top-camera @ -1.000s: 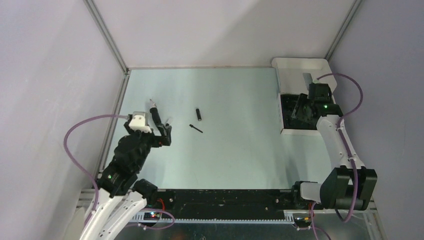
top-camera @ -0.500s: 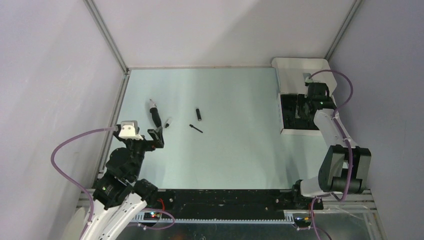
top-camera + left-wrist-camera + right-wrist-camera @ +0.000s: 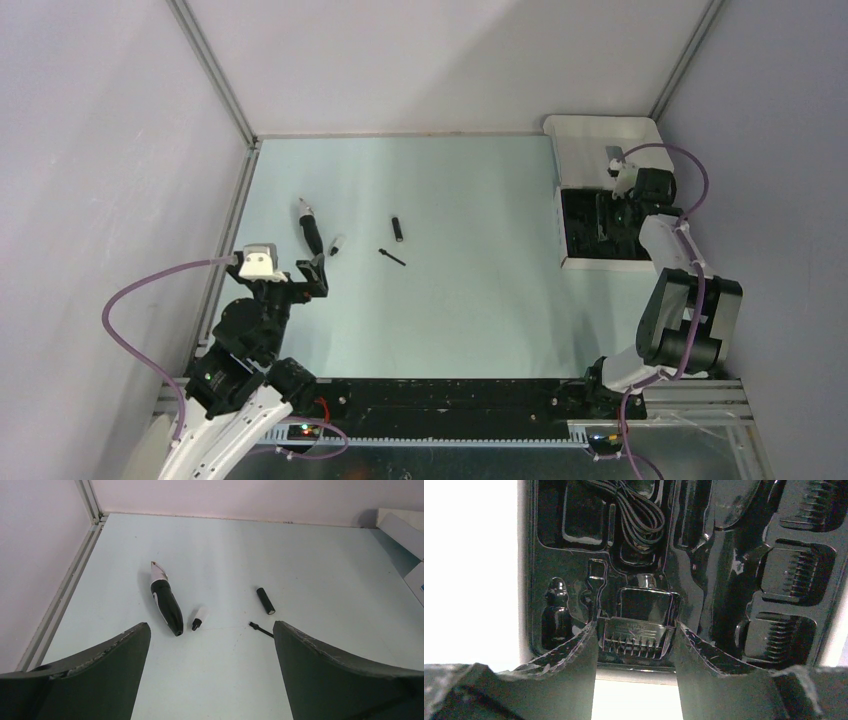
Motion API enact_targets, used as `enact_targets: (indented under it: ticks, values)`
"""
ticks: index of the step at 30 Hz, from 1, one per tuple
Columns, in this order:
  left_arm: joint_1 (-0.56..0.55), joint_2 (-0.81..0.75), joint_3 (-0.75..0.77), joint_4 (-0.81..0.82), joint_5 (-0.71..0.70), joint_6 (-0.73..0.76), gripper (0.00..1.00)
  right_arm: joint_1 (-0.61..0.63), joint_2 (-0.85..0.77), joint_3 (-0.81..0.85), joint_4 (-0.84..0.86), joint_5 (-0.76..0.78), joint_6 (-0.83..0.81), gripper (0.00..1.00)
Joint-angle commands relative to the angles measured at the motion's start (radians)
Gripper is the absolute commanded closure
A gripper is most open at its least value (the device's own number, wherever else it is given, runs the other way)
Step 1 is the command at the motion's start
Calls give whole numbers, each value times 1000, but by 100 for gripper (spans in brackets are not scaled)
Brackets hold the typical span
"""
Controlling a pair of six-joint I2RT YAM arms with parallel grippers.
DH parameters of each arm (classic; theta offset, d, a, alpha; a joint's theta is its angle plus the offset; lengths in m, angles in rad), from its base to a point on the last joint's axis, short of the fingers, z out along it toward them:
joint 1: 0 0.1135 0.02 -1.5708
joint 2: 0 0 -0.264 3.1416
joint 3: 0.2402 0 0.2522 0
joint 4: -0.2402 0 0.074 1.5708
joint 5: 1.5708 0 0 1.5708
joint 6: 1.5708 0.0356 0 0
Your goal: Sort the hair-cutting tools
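A black trimmer body with a silver tip lies on the table at the left. Beside it are a small white-and-black piece, a thin stick and a short cylinder. My left gripper hangs open just short of them, holding nothing. My right gripper is shut on a squarish comb attachment, just above the box's black insert.
The white box stands open at the back right, its lid against the wall. Its insert holds a coiled cable and further comb pieces in slots. A metal frame rail runs along the table's left edge.
My left gripper has drawn back toward the near edge, away from the trimmer body, and then stayed still. The right wrist has shifted a little farther back over the box.
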Motion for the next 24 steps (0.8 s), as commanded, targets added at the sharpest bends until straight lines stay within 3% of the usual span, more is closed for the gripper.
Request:
enact_targets:
  ticks: [1, 8, 24]
  values:
    - [-6, -3, -3, 31, -19, 24, 0, -28, 39, 0, 49, -83, -53, 99]
    - [-7, 3, -1, 33, 2, 30, 0, -58, 85, -1, 40, -102, -76, 96]
    - [-6, -8, -1, 34, 34, 32, 0, -99, 31, -16, 36, -165, -60, 61]
